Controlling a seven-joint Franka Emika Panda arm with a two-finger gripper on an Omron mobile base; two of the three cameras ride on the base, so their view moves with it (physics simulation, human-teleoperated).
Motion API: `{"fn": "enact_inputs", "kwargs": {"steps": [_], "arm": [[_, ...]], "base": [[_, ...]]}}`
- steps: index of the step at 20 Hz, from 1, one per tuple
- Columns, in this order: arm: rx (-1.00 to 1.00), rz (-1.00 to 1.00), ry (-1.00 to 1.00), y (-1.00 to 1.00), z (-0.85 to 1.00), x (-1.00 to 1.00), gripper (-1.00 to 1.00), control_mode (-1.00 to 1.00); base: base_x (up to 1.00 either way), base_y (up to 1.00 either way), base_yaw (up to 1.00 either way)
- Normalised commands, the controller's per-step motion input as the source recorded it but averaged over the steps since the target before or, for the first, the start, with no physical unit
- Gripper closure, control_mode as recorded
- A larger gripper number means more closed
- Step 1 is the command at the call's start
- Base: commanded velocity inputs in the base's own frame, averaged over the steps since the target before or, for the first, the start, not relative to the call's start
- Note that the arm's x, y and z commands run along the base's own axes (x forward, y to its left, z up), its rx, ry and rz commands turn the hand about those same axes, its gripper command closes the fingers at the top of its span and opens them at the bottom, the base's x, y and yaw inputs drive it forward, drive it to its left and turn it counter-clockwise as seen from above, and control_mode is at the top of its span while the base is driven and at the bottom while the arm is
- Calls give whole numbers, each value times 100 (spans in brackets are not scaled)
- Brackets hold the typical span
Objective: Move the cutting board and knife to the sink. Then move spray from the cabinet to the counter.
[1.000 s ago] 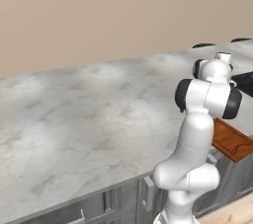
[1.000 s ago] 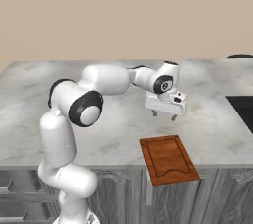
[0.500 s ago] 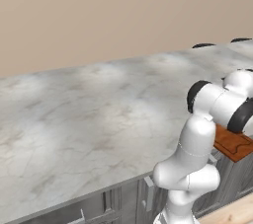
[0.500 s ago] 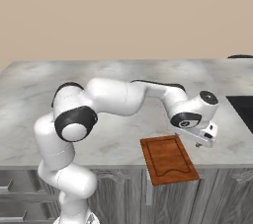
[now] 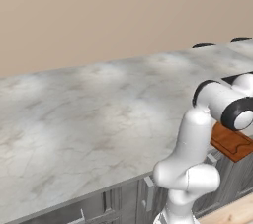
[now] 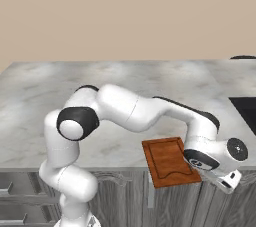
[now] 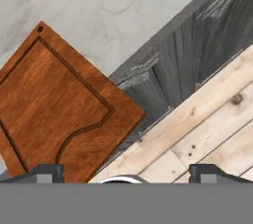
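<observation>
hand (image 7: 126,173): jaws spread wide, nothing between them. In the hand view the two dark tips sit at the bottom edge, far apart, one at lower left and one at lower right. In the right base view the hand (image 6: 225,180) is at the lower right, past the front edge of the worktop, just beside the board's near corner.
cutting board (image 6: 170,161): reddish-brown wood with a groove near the rim, lying flat at the front edge of the worktop, lower middle-right of the right base view. Its near end sticks out over the edge. In the hand view the cutting board (image 7: 59,114) takes up the left half, turned diagonal, one corner hanging over the grey fronts. In the left base view just a bit of it (image 5: 232,141) peeks out at the right edge, behind the arm.
worktop (image 5: 89,114): grey-white marble with brownish veins, on grey wood fronts (image 7: 207,35).
sink (image 6: 246,111): dark basin, right edge of the right base view, well apart from the board.
floor (image 7: 197,134): light wooden planks, lower right of the hand view.
</observation>
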Motion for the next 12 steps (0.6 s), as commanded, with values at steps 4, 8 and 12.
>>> {"fn": "enact_inputs", "kwargs": {"steps": [4, 8, 12], "arm": [[28, -26, 0, -1, -5, -79, -100, -100], [24, -14, 0, 0, -1, -32, -100, -100], [16, -9, 1, 9, -1, -2, -100, -100]], "base": [[0, 0, 0], [0, 0, 0], [0, 0, 0]]}}
